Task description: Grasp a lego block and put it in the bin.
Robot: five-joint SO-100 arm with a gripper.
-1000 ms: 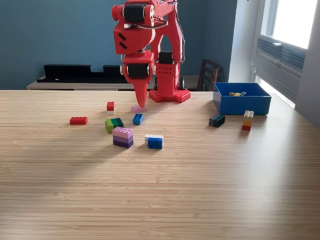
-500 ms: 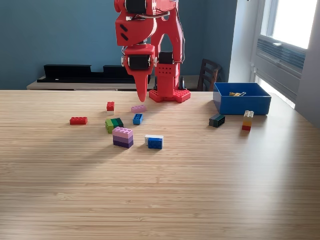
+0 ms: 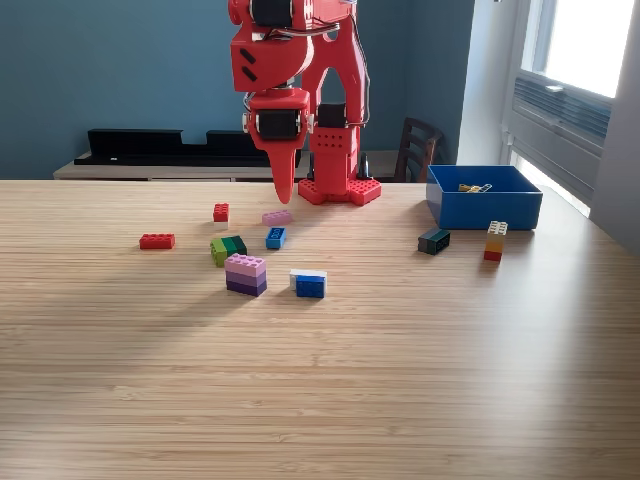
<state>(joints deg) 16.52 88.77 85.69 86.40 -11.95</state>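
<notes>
Exterior view: red arm [image 3: 300, 90] stands at the back of the wooden desk [image 3: 320, 380], bolted on a red base. Its jaws [image 3: 285, 190] hang point-down just above the desk, tapering to a single tip with no gap showing, so they look closed, and nothing is held in them.

Right under and a touch to the view's left of that tip lies a flat pink lego plate [image 3: 277, 216], not touching the jaws. Small red block [image 3: 221, 212] sits further left, w/ a longer red brick [image 3: 157, 241] well out toward the view's left. Blue brick [image 3: 275, 237] is just in front of the pink plate; a green pair [image 3: 228, 247] – light green and dark green side by side – is next to it. In front of those: a pink-on-purple stack [image 3: 246, 274], and beside it a blue-and-white block [image 3: 309, 283].

The bin [image 3: 485, 205] – blue, rectangular, shallow – sits at the view's right, back of the desk, well apart from the jaws. Something small and yellowish lies inside; can't tell what. Just in front of the bin, outside it: a dark green brick [image 3: 433, 240] and a little upright stack [image 3: 495, 240], white over yellow over red.

Behind the desk: teal wall, dark chair [image 3: 415, 148], window at far right.
</notes>
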